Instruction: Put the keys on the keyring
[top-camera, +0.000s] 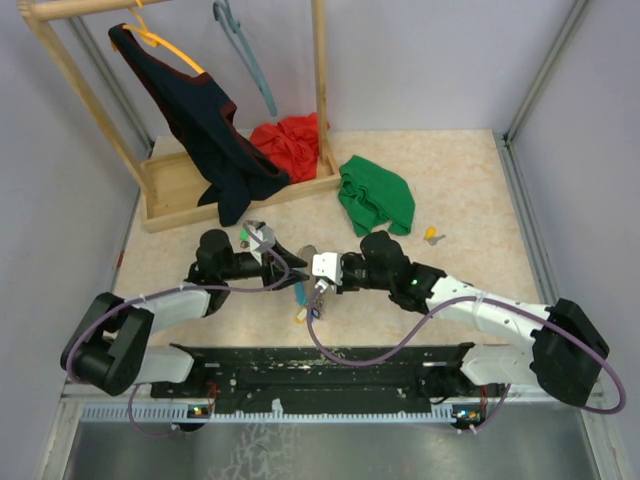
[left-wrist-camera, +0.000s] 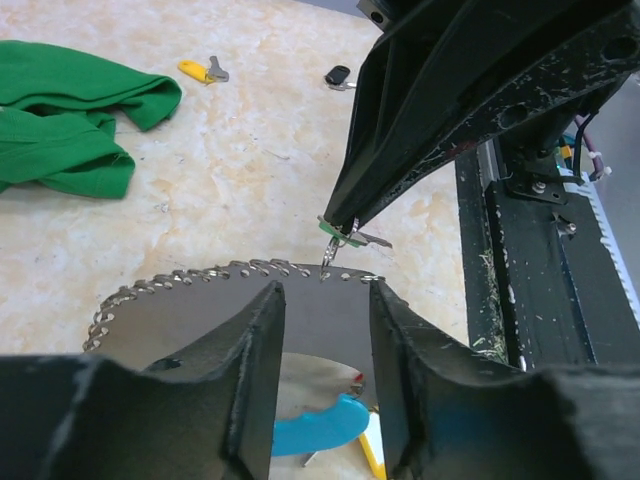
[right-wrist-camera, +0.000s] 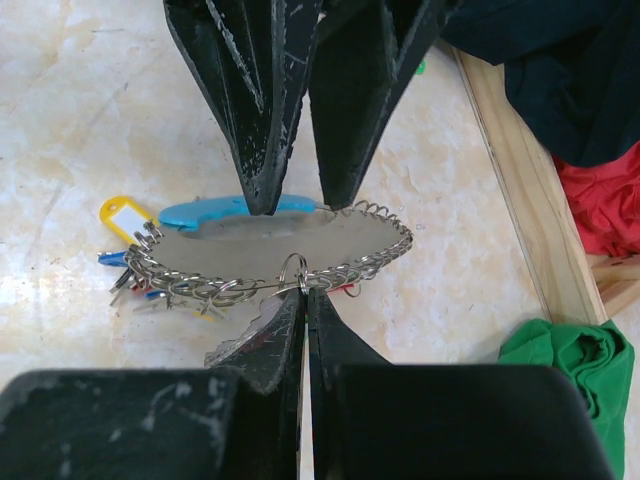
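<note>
The keyring (right-wrist-camera: 385, 240), a large silver coiled wire ring with a light-blue segment (right-wrist-camera: 200, 212), is between both grippers at mid-table (top-camera: 301, 292). My left gripper (right-wrist-camera: 300, 200) is open in front of it at the blue segment; in the left wrist view (left-wrist-camera: 325, 290) the wire (left-wrist-camera: 200, 278) runs just past the fingertips. My right gripper (right-wrist-camera: 305, 292) is shut on a green-tagged key (left-wrist-camera: 352, 238), and the key's small split ring (right-wrist-camera: 293, 270) touches the keyring's near wire. A cluster of coloured-tagged keys (right-wrist-camera: 130, 270) hangs on the ring. A yellow-tagged key (top-camera: 432, 236) lies loose at the right.
A green cloth (top-camera: 375, 195) lies behind the grippers, a red cloth (top-camera: 290, 145) on the wooden rack base (top-camera: 190, 205). A dark garment (top-camera: 200, 120) hangs on an orange hanger. Another small green-tagged key (top-camera: 243, 236) lies by the rack, a black-tagged one (left-wrist-camera: 338, 75) beyond the right gripper.
</note>
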